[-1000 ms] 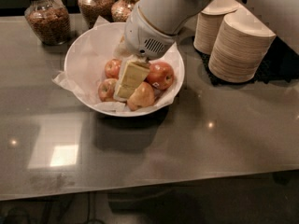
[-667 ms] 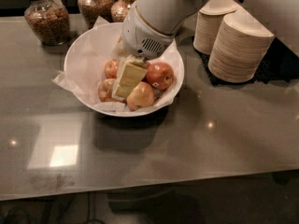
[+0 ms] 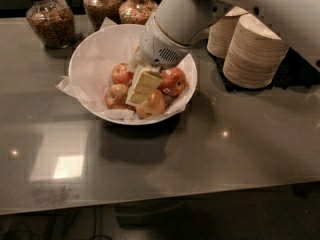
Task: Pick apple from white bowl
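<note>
The white bowl [image 3: 85, 59], wide and lined with crinkled white paper, stands on the grey table and holds several red-yellow apples. One apple [image 3: 121, 74] lies at the left, another apple [image 3: 173, 80] at the right, and a third apple [image 3: 153, 104] at the front. My gripper [image 3: 138, 95], cream coloured, reaches down into the middle of the bowl among the apples, right beside the front apple. The white arm above it hides the bowl's far right side.
Three glass jars [image 3: 51, 21] of brown snacks stand behind the bowl at the back left. Two stacks of tan paper bowls [image 3: 252, 54] sit on a dark mat at the right. The table [image 3: 210, 164] stretches toward the front edge.
</note>
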Controlling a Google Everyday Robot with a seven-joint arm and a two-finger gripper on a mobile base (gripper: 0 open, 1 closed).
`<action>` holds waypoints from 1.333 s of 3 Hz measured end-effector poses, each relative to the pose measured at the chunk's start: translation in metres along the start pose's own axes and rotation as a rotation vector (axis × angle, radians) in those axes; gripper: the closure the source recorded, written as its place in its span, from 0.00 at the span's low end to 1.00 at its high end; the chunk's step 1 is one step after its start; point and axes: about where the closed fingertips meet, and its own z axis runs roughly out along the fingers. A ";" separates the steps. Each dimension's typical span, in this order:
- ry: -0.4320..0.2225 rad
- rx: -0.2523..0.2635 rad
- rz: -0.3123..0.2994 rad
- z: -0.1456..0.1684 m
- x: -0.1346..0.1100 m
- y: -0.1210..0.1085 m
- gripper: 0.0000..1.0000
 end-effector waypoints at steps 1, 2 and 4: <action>-0.003 -0.003 0.024 0.005 0.009 -0.004 0.40; -0.002 -0.004 0.044 0.008 0.017 -0.004 0.40; 0.005 -0.006 0.074 0.008 0.029 -0.002 0.40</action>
